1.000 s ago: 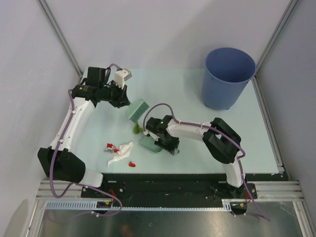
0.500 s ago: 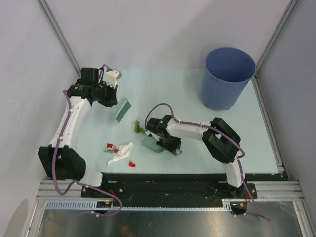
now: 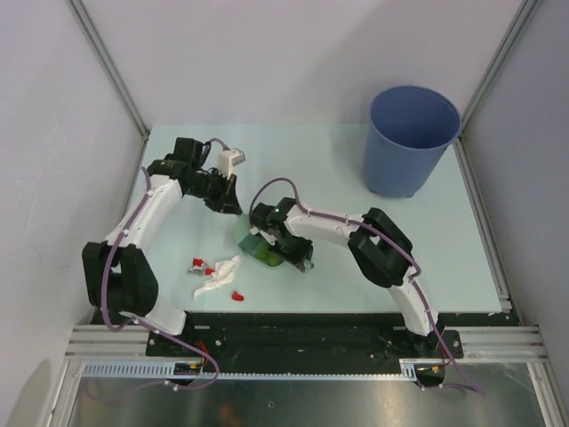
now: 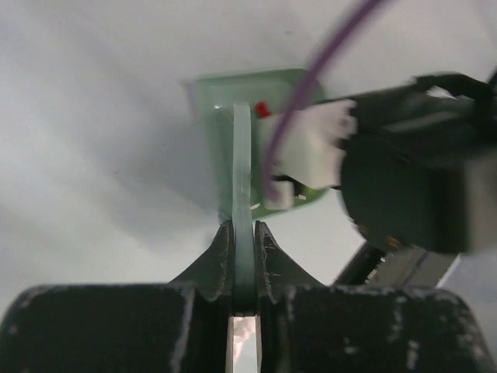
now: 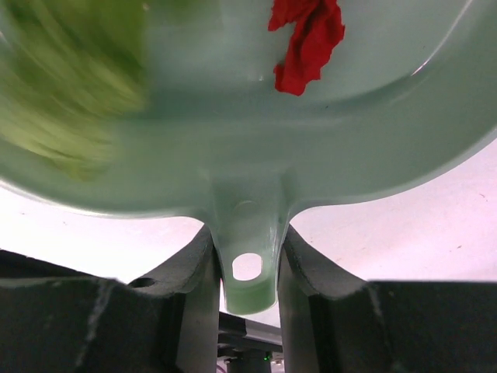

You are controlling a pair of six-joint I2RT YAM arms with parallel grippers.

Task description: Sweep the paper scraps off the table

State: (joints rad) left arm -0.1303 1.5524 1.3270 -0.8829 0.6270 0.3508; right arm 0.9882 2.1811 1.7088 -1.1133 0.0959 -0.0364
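Observation:
My left gripper (image 3: 233, 205) is shut on the handle of the pale green brush (image 4: 242, 171); its head (image 3: 248, 240) is down at the mouth of the dustpan (image 3: 269, 255). My right gripper (image 3: 300, 261) is shut on the dustpan handle (image 5: 247, 268). A green scrap (image 5: 70, 85), blurred, and a red scrap (image 5: 307, 39) lie inside the pan. On the table (image 3: 347, 187), near the front left, lie a white crumple (image 3: 218, 274) and small red pieces (image 3: 200, 264), one further front (image 3: 238, 295).
A tall blue bin (image 3: 411, 138) stands at the back right of the table. A black and metal rail (image 3: 302, 334) runs along the near edge. Grey walls with metal posts close in the left, back and right sides.
My left arm swung the brush from the back left down to the dustpan. The green scrap went from the table into the pan. My right gripper shifted the pan slightly left.

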